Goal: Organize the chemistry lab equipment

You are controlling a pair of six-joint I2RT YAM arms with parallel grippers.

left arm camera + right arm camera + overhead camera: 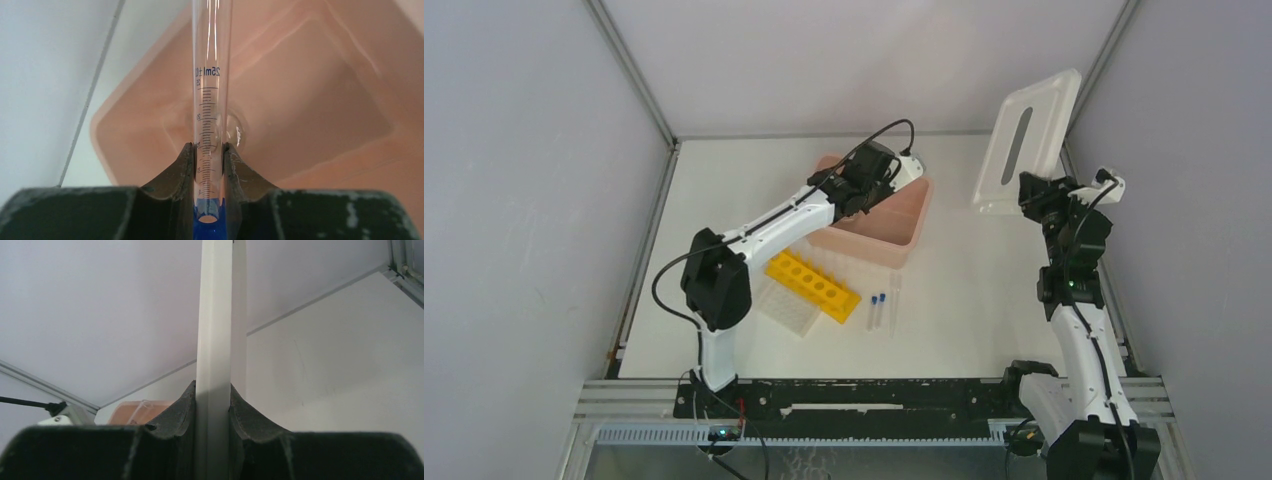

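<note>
While the right gripper point(212, 392) holds the white lid point(216, 315) clamped, raised right of the pink box point(320, 105), the left gripper point(208, 152) pinches the thin clear tube point(212, 60) over the box's open mouth. Stowing seems in hand; next, the tube needs lowering beside the round glassware point(236, 129) inside, which only the left wrist view shows. Only the top view shows the yellow rack point(812, 286) and vials point(878, 308) near the box.

glossy clear tube point(211, 60); matt pink box point(325, 105)
</note>
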